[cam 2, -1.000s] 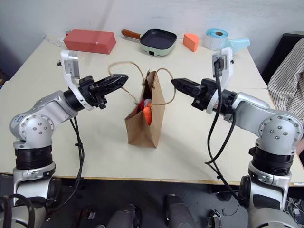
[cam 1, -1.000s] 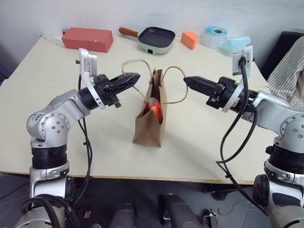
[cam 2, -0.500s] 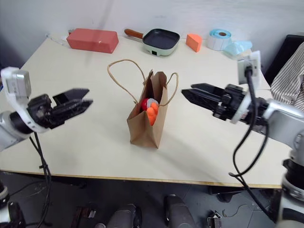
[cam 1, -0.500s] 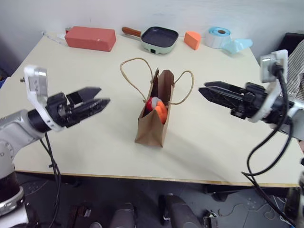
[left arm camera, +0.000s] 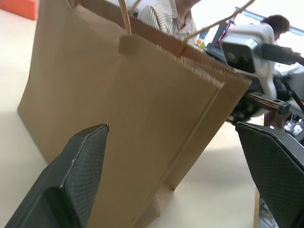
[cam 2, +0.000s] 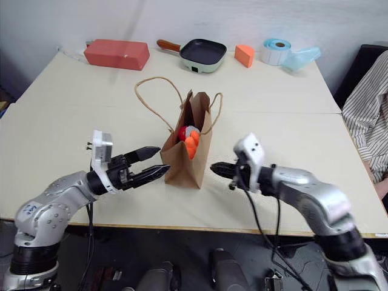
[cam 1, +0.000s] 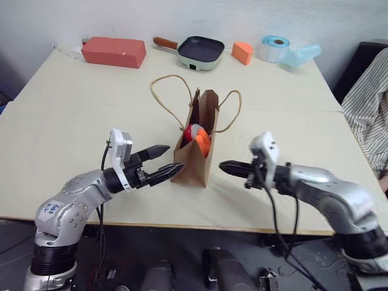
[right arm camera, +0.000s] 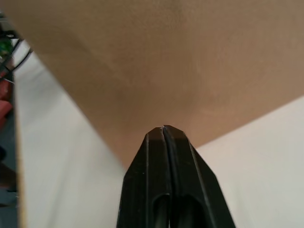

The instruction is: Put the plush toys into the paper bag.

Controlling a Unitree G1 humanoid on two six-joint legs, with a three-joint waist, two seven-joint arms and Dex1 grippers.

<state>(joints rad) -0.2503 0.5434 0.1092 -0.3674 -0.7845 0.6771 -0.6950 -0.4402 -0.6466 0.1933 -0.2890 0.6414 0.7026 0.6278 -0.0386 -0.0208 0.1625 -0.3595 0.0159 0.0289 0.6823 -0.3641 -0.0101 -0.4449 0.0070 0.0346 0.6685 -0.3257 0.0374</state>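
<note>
The brown paper bag (cam 1: 193, 165) stands upright mid-table, mouth open, cord handles (cam 1: 165, 97) hanging to both sides. Both plush toys sit in its mouth: the red-and-white one (cam 1: 193, 133) and the orange one (cam 1: 204, 143). My left gripper (cam 1: 174, 157) is low by the bag's left side, open, nothing between its fingers (left arm camera: 80, 166); the bag's wall (left arm camera: 133, 109) is close ahead. My right gripper (cam 1: 222, 165) is low by the bag's right side, shut and empty, its tip (right arm camera: 163, 129) just short of the bag's wall (right arm camera: 156, 61).
Along the table's far edge lie a red box (cam 1: 113, 51), a dark pan (cam 1: 199, 48), an orange wedge block (cam 1: 242, 52), a tape roll (cam 1: 273, 47) and a pale blue item (cam 1: 300, 54). Striped cloth (cam 1: 367, 115) hangs at the right. The table's front edge is just below both grippers.
Both grippers left the handles at the bag's top, drew apart, then sank to its lower sides. The left one opened wide; the right one opened and shut again.
</note>
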